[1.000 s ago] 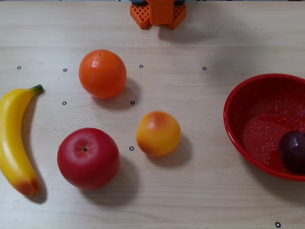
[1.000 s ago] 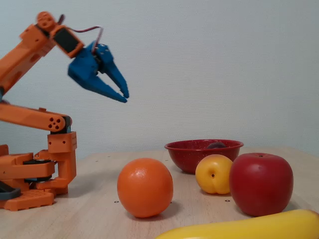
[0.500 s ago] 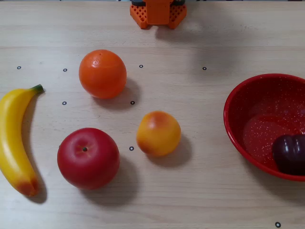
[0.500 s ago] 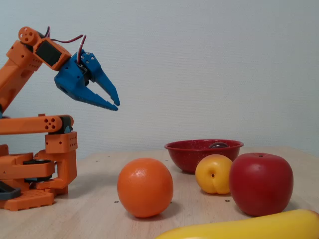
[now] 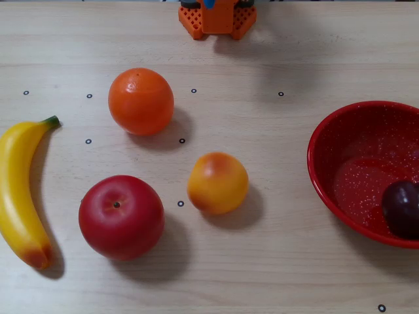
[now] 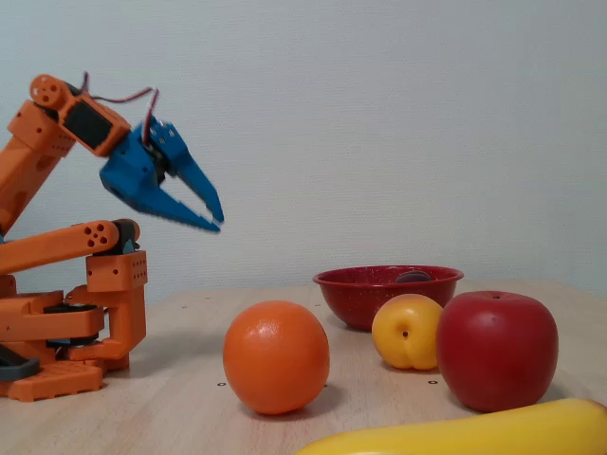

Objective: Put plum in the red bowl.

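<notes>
The dark purple plum [image 5: 400, 209] lies inside the red speckled bowl [image 5: 318, 171] at the right edge of the overhead view. In the fixed view only the plum's top [image 6: 413, 277] peeks over the bowl's rim [image 6: 379, 296]. My blue gripper [image 6: 218, 224] is raised high at the left of the fixed view, far from the bowl, pointing down to the right. Its jaws are nearly together and hold nothing. In the overhead view only the orange arm base [image 5: 216, 18] shows, at the top edge.
An orange [image 5: 141, 101], a red apple [image 5: 121, 216], a yellow-orange peach [image 5: 217, 182] and a banana [image 5: 19, 196] lie on the wooden table left of the bowl. Small black dots mark the tabletop.
</notes>
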Available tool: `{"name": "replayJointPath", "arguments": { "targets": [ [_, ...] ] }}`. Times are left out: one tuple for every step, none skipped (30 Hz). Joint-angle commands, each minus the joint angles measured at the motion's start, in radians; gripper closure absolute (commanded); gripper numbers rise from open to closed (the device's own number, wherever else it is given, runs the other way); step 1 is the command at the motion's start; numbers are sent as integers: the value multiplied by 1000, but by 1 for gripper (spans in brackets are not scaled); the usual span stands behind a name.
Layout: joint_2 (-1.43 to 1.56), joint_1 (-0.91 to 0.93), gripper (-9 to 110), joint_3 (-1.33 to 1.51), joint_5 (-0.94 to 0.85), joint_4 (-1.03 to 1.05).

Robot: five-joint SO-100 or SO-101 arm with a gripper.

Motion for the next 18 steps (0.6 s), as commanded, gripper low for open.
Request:
{"name": "replayJointPath", "arguments": {
  "targets": [
    [55,41,102,-12,8,-43],
    [61,38,102,-2,6,-52],
    [61,37,102,9,6,-66],
    [61,34,102,26,6,-91],
    [61,34,102,46,6,-118],
    [61,34,102,74,8,-155],
    [61,34,102,109,11,-199],
    [61,34,102,143,12,-247],
    [61,34,102,181,21,-298],
    [61,34,102,222,25,-344],
    [61,34,102,258,32,-380],
    [61,32,102,298,41,-416],
    [61,25,102,334,61,-446],
    [61,17,102,368,64,-469],
    [61,11,102,400,77,-492],
    [61,3,102,431,92,-514],
    [61,-2,102,465,106,-540],
    [61,-5,102,500,117,-569]
  ]
}}
